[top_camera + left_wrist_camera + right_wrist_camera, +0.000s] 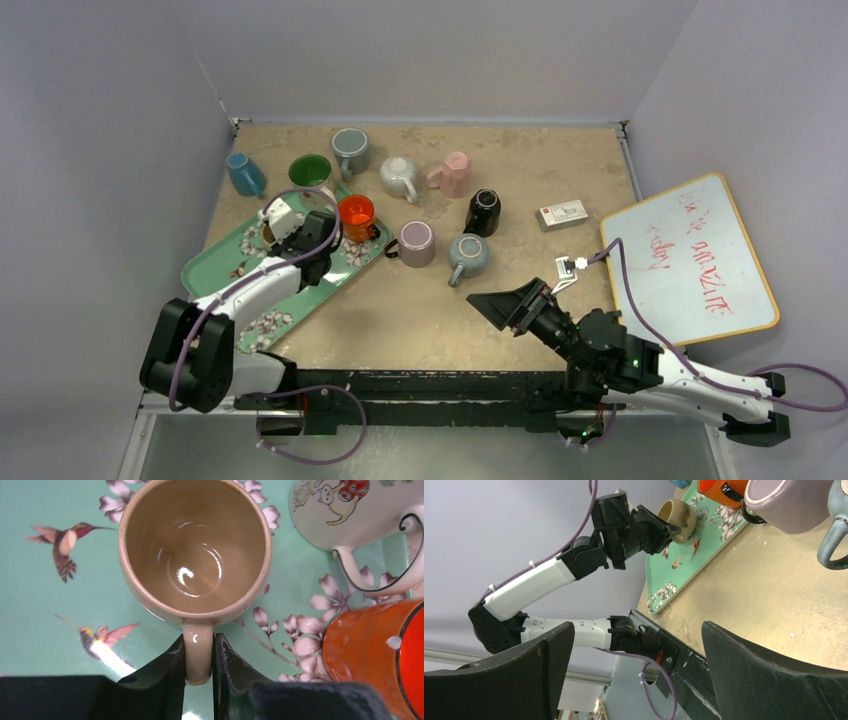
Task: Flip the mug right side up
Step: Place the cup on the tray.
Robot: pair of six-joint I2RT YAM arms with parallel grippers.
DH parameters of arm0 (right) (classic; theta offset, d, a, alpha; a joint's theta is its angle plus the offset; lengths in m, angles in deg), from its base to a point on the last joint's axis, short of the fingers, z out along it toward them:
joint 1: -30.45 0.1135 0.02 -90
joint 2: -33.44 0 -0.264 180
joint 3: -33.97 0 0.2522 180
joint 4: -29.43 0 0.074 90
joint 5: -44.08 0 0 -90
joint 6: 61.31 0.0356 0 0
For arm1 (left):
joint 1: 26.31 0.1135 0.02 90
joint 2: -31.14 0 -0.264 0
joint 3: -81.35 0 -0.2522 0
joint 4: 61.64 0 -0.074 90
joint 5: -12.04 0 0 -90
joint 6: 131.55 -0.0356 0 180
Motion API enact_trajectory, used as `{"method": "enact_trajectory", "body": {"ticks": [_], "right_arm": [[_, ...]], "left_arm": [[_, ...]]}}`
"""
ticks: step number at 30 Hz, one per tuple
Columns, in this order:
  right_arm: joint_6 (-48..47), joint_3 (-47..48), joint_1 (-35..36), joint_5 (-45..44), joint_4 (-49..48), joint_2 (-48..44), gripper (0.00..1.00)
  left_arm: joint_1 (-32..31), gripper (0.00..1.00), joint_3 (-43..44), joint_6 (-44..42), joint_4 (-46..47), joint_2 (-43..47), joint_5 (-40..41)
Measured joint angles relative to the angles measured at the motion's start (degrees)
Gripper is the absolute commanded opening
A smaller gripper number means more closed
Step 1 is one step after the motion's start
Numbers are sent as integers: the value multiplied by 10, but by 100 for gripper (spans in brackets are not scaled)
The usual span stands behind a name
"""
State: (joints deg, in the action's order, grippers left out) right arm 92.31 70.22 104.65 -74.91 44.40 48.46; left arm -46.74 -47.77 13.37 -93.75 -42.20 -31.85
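1. Evidently the turning step is near its end: the tan mug (195, 550) sits over the green tray (45, 610) with its mouth facing up into the left wrist camera, at the left of the top view.
2. The left gripper (198, 672) is clamped on the mug's handle (198, 650), one finger on each side. Whether the base rests on the tray cannot be told.
3. The next move likely calls for settling the mug flat, then letting go without nudging the orange mug (372, 655) or the white mug (360, 510) just beside it.
4. The right gripper (505, 303) hangs low in the top view with its fingers wide apart, holding nothing.
5. The table (420, 310) is a tan speckled surface with more mugs across its upper half and a whiteboard (690, 260) at the right. Plain grey walls enclose it.
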Motion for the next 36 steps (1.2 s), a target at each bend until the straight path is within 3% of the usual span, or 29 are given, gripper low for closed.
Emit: {"method": "enact_trajectory", "body": {"ticks": [9,31,36], "right_arm": [[-2,1,0,-11,32,-12,99],[-7,10,0,-34,67,-22,99],[-7,11,0,-35,66,-12,99]], "left_arm": [[19,14,54,-35,83,-97,-8],[85,20,96,-26,119,-140,-63],[94,33,102,-30,118,-141,-80]]}}
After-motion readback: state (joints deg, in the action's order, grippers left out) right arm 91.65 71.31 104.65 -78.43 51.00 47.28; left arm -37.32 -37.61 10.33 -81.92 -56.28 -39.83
